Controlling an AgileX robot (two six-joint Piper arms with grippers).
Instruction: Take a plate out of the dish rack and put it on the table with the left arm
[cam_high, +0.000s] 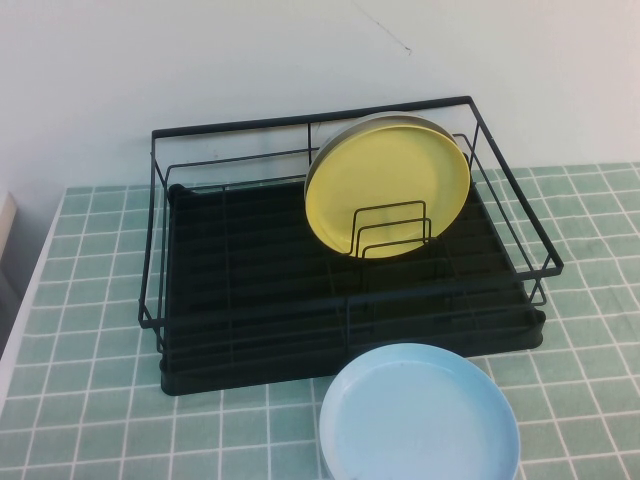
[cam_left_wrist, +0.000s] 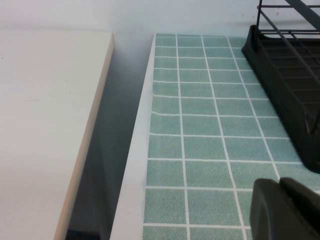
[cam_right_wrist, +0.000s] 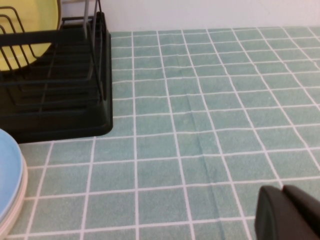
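The sky-blue plate lies flat on the teal tiled table, just in front of the black dish rack. Its edge also shows in the right wrist view, with a pale rim beneath it. Neither arm shows in the high view. My left gripper is shut and empty, well above the tiles near the table's left edge, beside the rack's corner. My right gripper is shut and empty over bare tiles to the right of the rack.
A yellow plate stands upright in the rack's wire dividers, also seen in the right wrist view; a paler rim shows behind it. A white surface lies beyond a gap at the table's left edge. A white wall is behind.
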